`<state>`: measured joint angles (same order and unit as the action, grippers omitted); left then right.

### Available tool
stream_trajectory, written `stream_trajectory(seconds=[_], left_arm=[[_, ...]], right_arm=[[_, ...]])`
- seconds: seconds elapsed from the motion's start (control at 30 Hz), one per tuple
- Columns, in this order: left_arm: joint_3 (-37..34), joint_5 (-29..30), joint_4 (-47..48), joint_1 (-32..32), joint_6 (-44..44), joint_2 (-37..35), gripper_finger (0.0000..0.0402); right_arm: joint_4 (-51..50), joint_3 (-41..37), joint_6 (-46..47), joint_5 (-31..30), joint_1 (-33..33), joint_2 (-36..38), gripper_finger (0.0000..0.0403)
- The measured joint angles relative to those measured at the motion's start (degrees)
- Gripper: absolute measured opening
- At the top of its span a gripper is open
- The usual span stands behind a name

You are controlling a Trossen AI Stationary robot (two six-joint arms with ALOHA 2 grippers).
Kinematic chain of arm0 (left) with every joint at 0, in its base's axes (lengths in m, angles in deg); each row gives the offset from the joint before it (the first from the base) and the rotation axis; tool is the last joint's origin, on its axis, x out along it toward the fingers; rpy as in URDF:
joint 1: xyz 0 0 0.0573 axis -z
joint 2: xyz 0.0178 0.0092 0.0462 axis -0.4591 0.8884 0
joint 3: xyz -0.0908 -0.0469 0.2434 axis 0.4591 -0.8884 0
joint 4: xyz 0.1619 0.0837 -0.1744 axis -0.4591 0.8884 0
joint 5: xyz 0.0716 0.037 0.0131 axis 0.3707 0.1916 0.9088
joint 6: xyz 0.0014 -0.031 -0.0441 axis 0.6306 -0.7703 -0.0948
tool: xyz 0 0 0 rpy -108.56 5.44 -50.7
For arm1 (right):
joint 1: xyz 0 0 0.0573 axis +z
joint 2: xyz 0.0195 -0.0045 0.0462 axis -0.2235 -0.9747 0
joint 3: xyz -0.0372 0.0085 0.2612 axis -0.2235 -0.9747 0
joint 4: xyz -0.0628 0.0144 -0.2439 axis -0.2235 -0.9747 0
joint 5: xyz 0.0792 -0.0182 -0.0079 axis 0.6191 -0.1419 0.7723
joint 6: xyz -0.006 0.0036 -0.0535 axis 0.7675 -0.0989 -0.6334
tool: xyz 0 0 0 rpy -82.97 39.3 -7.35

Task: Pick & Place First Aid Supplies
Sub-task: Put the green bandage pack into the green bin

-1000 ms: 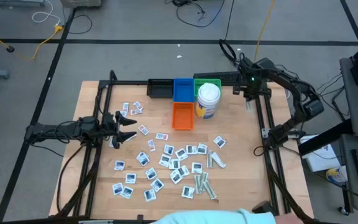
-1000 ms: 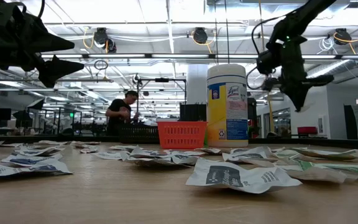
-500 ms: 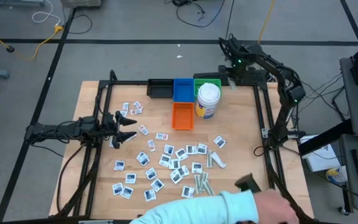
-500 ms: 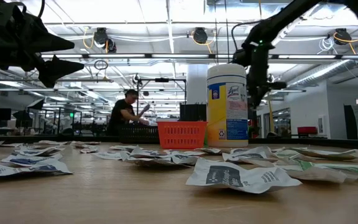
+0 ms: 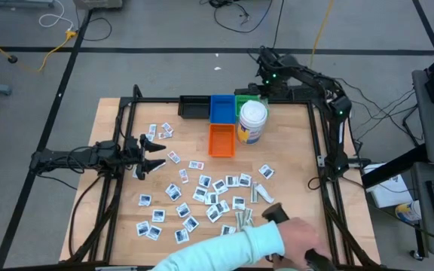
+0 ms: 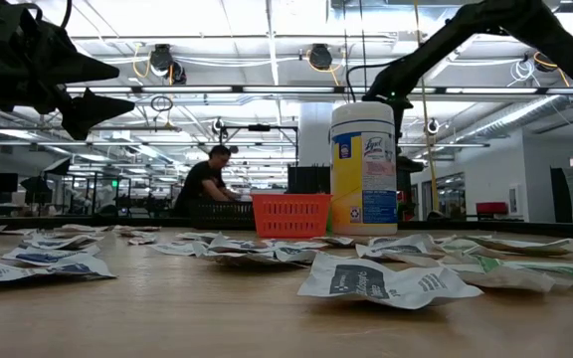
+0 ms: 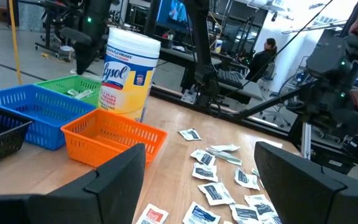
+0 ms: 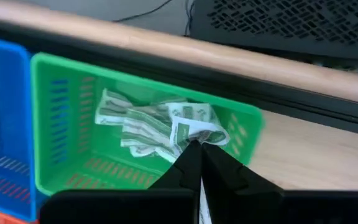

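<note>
Your right pincer (image 8: 199, 163), closed on a pale wrapped strip (image 8: 201, 206), hangs over the green plastic basket (image 8: 61, 127), already holding several grey-green strips (image 8: 143, 127). Dozens of white square packets (image 5: 206, 194) remain on the wooden table (image 5: 292, 150), beyond your open, empty left pincer (image 5: 157, 156). A person's pale sleeve (image 5: 224, 252) intrudes; a workshop lies behind.

"Lysol" on white wipes canister (image 7: 128, 74) label.
</note>
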<state>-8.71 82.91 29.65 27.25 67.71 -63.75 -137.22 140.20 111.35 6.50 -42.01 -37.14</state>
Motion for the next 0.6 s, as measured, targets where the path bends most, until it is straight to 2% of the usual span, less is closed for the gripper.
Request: stream_trajectory(seconds=[0.23, 0.6], left_arm=[[0.0, 0.0, 0.0, 0.0, 0.0, 0.0, 0.0306], [0.0, 0.0, 0.0, 0.0, 0.0, 0.0, 0.0306]], right_arm=[[0.9, 0.0, -0.5, 1.7, 0.7, -0.1, 0.0014], [1.0, 0.0, -3.7, 3.0, 0.9, 0.1, 0.0133]])
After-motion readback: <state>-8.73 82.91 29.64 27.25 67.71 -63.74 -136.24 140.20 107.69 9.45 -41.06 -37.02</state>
